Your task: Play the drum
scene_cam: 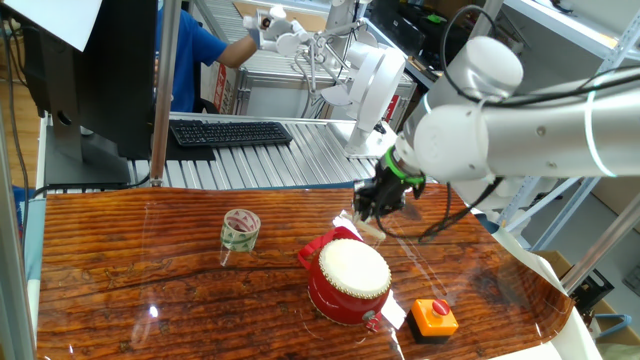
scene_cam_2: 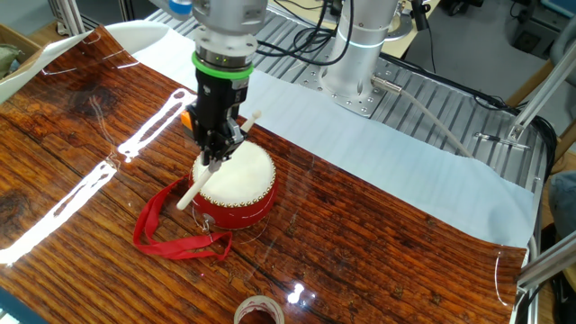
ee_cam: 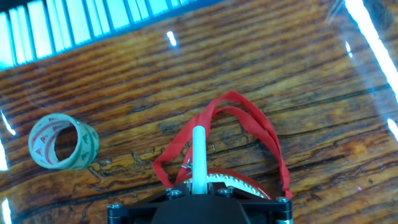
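The red drum [scene_cam: 346, 280] with a cream-white skin sits on the wooden table; it also shows in the other fixed view [scene_cam_2: 236, 182] and its rim shows in the hand view [ee_cam: 239, 180]. A red ribbon [scene_cam_2: 162, 229] trails from it. My gripper [scene_cam_2: 217, 144] is shut on a white drumstick [scene_cam_2: 219, 160], just above the drum's far edge. The stick slants across the skin, with its tip past the rim. In the hand view the stick [ee_cam: 199, 158] points forward from between the jaws.
A patterned tape roll [scene_cam: 240, 230] stands left of the drum and shows in the hand view [ee_cam: 64, 142]. An orange button box [scene_cam: 434, 317] sits at the drum's right. A keyboard [scene_cam: 230, 132] lies behind the table. A white sheet [scene_cam_2: 360, 135] lies along the table's right edge.
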`<state>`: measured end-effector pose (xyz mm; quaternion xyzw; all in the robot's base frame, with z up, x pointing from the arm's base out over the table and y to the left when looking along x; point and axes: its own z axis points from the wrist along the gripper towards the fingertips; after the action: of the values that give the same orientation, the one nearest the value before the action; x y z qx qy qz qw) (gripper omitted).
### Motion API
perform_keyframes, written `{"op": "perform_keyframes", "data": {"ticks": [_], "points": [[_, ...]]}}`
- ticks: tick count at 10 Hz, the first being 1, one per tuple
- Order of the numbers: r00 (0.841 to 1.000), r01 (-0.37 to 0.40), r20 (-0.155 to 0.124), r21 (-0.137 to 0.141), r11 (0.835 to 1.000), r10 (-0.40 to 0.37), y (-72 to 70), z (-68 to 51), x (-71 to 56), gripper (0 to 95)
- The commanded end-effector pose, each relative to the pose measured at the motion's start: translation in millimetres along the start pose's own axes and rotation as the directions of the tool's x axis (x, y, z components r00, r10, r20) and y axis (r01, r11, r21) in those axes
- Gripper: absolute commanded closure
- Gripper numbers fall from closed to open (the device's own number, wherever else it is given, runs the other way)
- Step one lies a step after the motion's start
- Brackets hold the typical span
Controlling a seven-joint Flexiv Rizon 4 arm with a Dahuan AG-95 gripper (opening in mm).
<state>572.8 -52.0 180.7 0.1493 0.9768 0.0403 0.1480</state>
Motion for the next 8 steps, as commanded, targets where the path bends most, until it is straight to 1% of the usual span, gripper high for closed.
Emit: {"op": "perform_keyframes", "data": {"ticks": [1,2,4,8], "points": [[1.0,0.004,0.02,-0.002,1.0,-0.004,-0.4,0.0,0.4,95.0],[0.999,0.004,0.035,-0.005,1.0,-0.004,-0.6,-0.4,0.4,95.0],[0.999,0.004,0.047,-0.008,1.0,-0.003,-1.7,0.1,0.2,95.0],[0.999,0.001,0.044,-0.015,1.0,-0.001,-4.8,4.3,1.4,95.0]]}}
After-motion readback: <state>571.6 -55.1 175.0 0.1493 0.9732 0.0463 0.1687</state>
